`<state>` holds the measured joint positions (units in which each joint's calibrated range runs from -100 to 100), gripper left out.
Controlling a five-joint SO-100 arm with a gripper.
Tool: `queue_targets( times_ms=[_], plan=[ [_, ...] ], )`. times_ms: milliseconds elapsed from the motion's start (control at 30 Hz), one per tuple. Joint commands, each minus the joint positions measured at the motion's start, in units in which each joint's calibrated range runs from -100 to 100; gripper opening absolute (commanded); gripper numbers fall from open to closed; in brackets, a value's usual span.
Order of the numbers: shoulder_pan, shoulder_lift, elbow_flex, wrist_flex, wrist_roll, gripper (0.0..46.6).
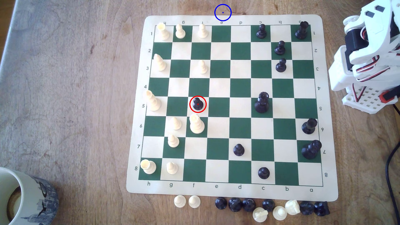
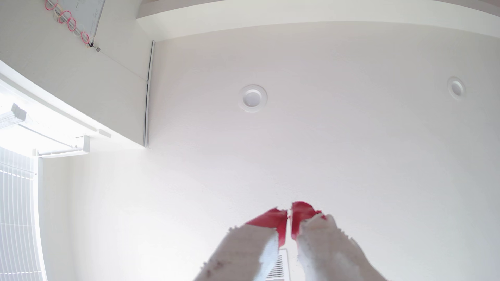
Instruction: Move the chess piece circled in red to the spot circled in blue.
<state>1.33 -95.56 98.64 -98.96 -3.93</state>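
Observation:
The chess piece circled in red is a small black pawn standing upright on a cream square in row 5, column f of the green-and-cream board. The spot circled in blue is bare brown wood just beyond the board's far edge, above column e. The white arm is folded up at the exterior view's right, off the board and far from the pawn. In the wrist view my gripper points up at the ceiling, its red-tipped fingers closed together with nothing between them.
A cream queen stands one square nearer than the pawn, a cream pawn beside it. Other cream and black pieces are spread over the board. Captured pieces line the near edge. A mug sits at the bottom left corner. Cables hang at the right.

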Motion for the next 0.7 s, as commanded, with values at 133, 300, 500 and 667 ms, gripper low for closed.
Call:
queue_targets(
  times_ms=[133,300,500,667],
  plan=[
    [1.06,-0.28,1.26,16.98,0.05,0.2],
    [1.45,-0.28,1.26,39.59,-0.1,0.2],
    [4.19,-0.28,1.26,73.66,-0.29,0.2],
    [3.4,-0.2,-0.37,84.47,-0.34,0.2]
  ],
)
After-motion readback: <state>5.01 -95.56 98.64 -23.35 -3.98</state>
